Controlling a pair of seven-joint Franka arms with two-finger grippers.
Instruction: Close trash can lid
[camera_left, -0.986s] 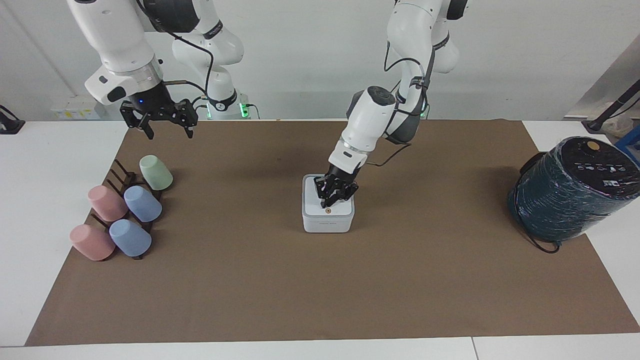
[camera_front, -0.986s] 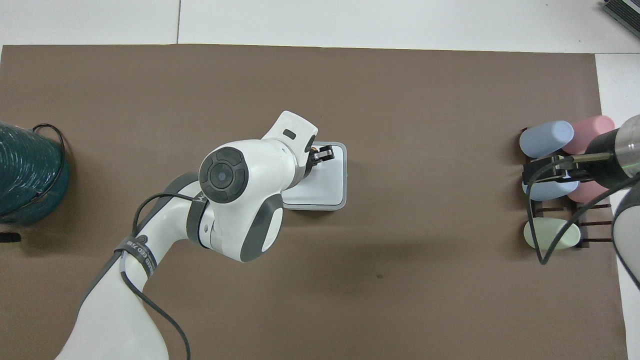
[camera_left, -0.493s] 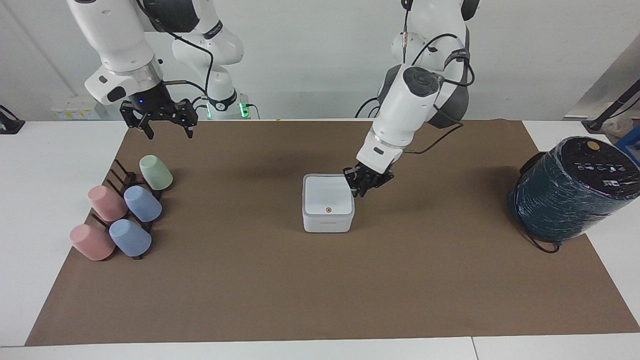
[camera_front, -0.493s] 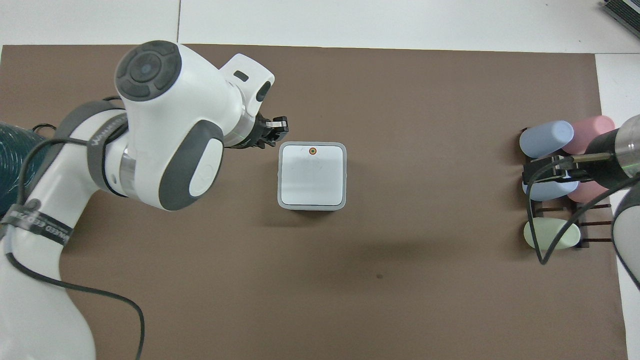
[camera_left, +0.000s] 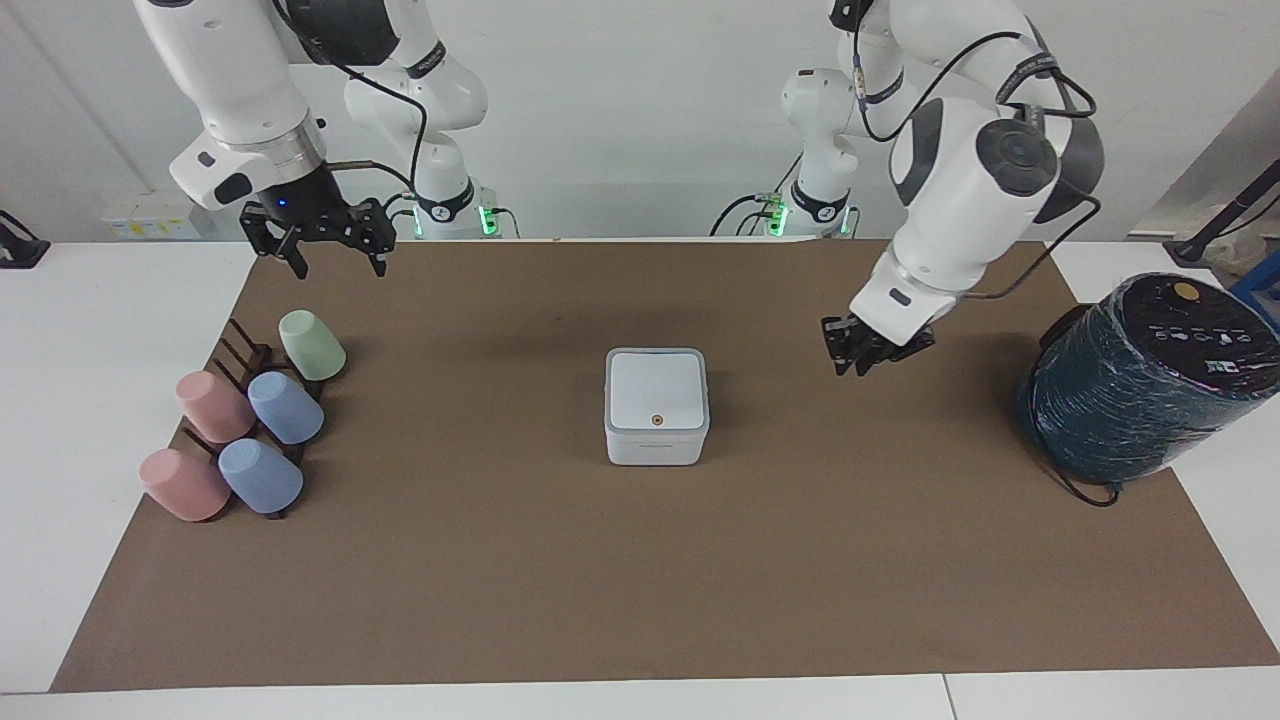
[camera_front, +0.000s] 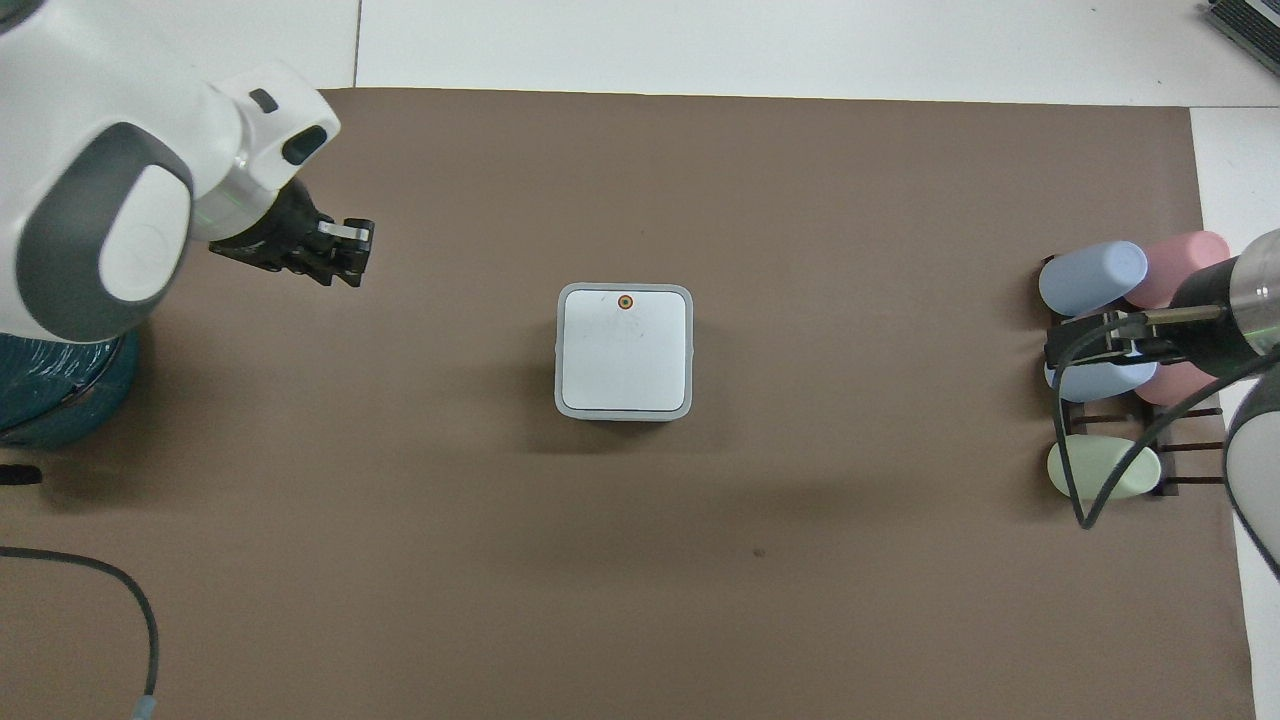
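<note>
The trash can is a small white square box in the middle of the brown mat. Its lid lies flat down on it, orange dot facing up. In the overhead view the lid covers the whole can. My left gripper is partly open and empty, up in the air over bare mat between the can and the teal cylinder, well apart from the can; it also shows in the overhead view. My right gripper is open and empty, waiting above the cup rack.
Several pastel cups lie on a dark rack toward the right arm's end. A large dark teal wrapped cylinder with a black cable stands at the left arm's end, also seen in the overhead view. The brown mat covers the table.
My left gripper has lifted off the lid and swung away toward the left arm's end of the table. The lid stays flat on the can. The right arm has not moved.
</note>
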